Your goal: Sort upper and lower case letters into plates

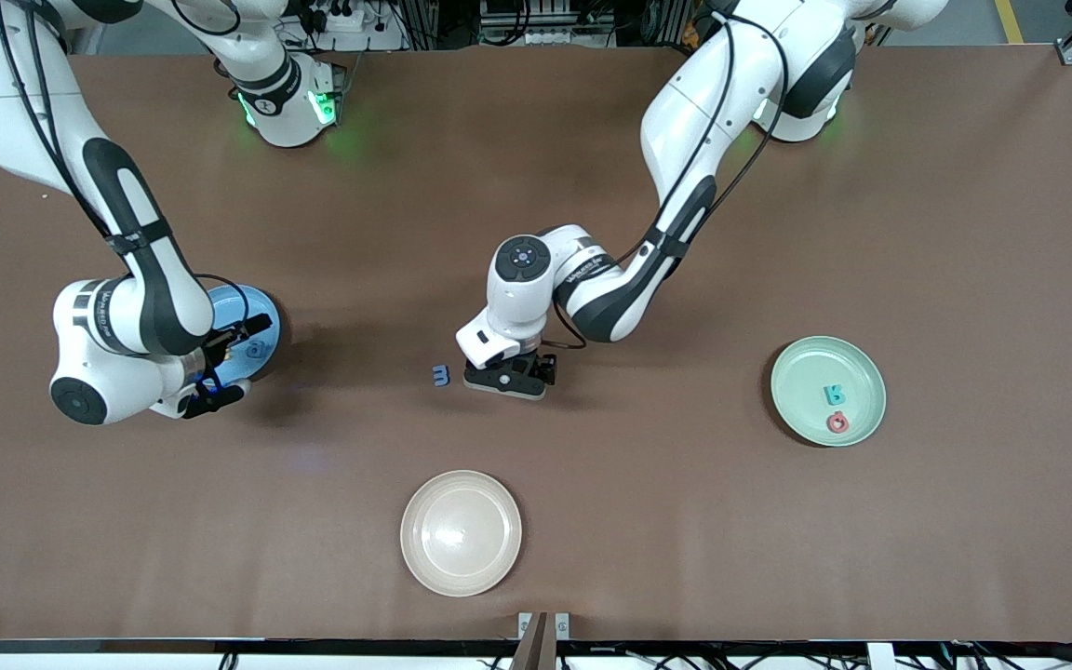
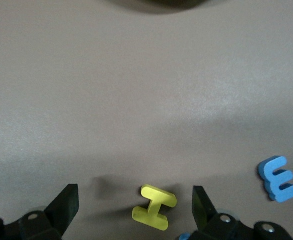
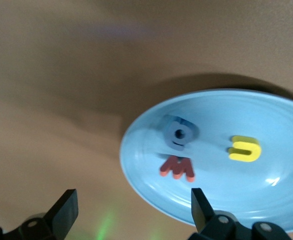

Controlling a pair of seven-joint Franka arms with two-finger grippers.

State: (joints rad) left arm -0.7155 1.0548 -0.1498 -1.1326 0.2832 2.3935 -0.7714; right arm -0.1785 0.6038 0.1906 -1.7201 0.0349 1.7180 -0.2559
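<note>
My desk [image 1: 592, 558] looks matt brown, faintly sheened. The sky-blue plate [image 3: 266, 200] shines glossy and smooth, like the cream plate [image 1: 461, 532] and mint plate [image 1: 862, 372]. The yellow letter [image 2: 155, 207] and blue letter [image 2: 279, 178] look soft, matt, foam-like. My arms' shells gleam like white plastic.

Readable only as letter shapes: a yellow H [image 2: 155, 207] and a blue m [image 2: 279, 178] lying on the desk [image 2: 146, 90]; in the sky blue plate [image 3: 266, 200], a red M [image 3: 177, 168], a yellow piece [image 3: 244, 148] perhaps a U, a blue one [image 3: 178, 133] illegible.
</note>
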